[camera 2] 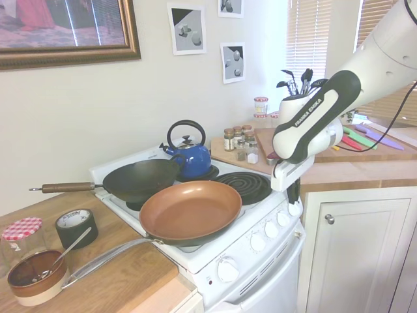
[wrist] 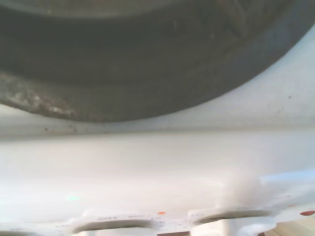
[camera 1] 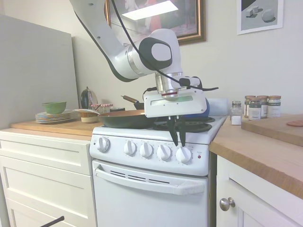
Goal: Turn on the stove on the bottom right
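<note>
Five round white knobs are lining the front panel of the stove (camera 1: 142, 137), and the gripper (camera 1: 178, 140) is pointing straight down at the one nearest the panel's right end (camera 1: 183, 154). Its two dark fingers (camera 1: 173, 131) are standing slightly apart, their tips reaching the top of that knob; whether they are actually pinching it I cannot tell. A small red light (camera 1: 199, 157) is showing just right of the knob. Behind the gripper, the coil burner (camera 2: 242, 186) is sitting bare at the cooktop's front right corner. A copper frying pan (camera 2: 190, 211) is resting on the front left burner, with a blue kettle (camera 2: 189, 156) and a dark wok (camera 2: 140, 178) at the back.
</note>
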Available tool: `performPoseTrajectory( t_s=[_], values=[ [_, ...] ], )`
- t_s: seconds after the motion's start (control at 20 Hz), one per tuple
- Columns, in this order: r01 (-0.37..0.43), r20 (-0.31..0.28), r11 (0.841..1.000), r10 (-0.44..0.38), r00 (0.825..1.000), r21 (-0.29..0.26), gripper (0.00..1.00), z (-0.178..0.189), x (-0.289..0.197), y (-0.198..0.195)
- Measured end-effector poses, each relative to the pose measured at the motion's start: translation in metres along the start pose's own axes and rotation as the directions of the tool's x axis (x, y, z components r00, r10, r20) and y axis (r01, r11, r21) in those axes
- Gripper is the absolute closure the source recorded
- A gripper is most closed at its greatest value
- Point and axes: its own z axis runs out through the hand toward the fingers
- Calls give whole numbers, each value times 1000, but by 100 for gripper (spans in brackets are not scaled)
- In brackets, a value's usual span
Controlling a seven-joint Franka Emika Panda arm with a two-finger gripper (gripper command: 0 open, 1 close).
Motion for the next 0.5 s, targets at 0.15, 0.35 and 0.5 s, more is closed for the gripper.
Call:
performPoseTrajectory(
  t_s=[0.15,0.35,0.5],
  values=[
    [-7,0,1000,7,1000,4,100,0,1,1],
    [-15,-9,1000,15,1000,7,100,-2,4,4],
    [-23,-18,1000,24,1000,10,100,-2,8,7]
  ],
)
